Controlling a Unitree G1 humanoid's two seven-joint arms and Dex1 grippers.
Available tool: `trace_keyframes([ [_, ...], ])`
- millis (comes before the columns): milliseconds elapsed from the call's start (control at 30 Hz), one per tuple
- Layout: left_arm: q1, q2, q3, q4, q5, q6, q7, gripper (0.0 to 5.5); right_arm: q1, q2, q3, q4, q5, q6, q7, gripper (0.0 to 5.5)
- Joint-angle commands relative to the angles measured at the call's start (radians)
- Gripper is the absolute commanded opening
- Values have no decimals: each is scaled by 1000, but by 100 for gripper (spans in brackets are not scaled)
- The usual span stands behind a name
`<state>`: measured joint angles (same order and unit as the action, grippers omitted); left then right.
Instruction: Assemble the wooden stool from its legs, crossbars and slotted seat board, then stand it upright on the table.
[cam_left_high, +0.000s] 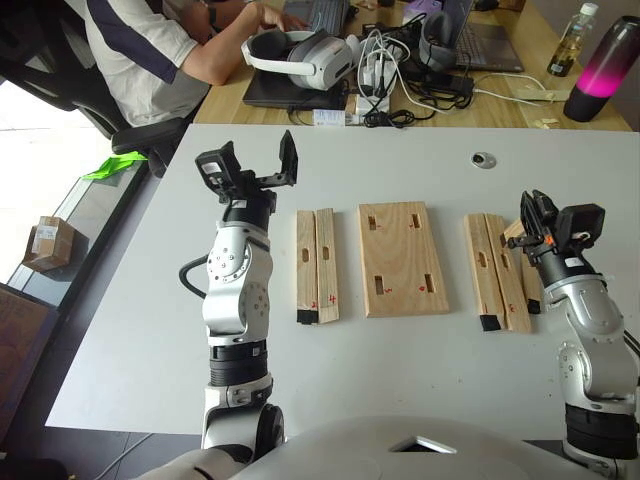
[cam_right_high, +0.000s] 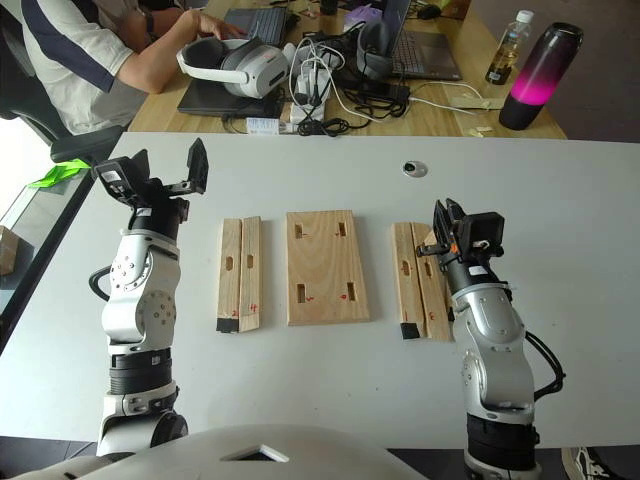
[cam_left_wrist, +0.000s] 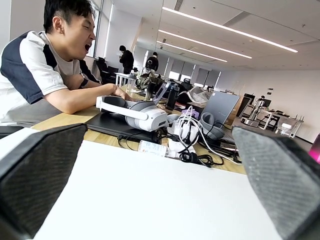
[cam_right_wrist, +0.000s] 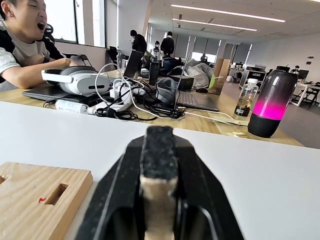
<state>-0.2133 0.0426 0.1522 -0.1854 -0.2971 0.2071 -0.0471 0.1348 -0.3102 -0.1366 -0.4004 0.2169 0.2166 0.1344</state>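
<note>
Wood lies in three groups on the white tabletop (cam_left_high: 420, 165): the slotted seat board (cam_left_high: 402, 258) at centre, two legs (cam_left_high: 317, 265) touching side by side at its 9 o'clock, a second pair (cam_left_high: 495, 270) at its 3 o'clock. Farther toward 3 o'clock, the right end effector (cam_left_high: 533, 222) is clamped on a crossbar (cam_right_wrist: 159, 205); the right wrist view shows pale wood pinched between its pads (cam_right_wrist: 159, 145). The left end effector (cam_left_high: 254, 165), raised at the board's 10 o'clock, has its fingers wide apart.
</note>
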Motion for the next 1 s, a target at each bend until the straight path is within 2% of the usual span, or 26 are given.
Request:
trace_keyframes([
  [33, -14, 11, 15, -7, -27, 42, -5, 540, 16, 26, 12, 20, -48, -6, -23, 39],
  [333, -9, 6, 20, -22, -34, 70, -3, 540, 23, 44, -35, 53, -24, 68, -17, 39],
  [833, -4, 0, 26, -23, -38, 82, -3, 540, 36, 62, -29, 17, 2, 72, 32, 39],
  [1000, -4, -2, 25, -23, -40, 86, -3, 540, 35, 89, -68, 49, 73, 267, 0, 39],
])
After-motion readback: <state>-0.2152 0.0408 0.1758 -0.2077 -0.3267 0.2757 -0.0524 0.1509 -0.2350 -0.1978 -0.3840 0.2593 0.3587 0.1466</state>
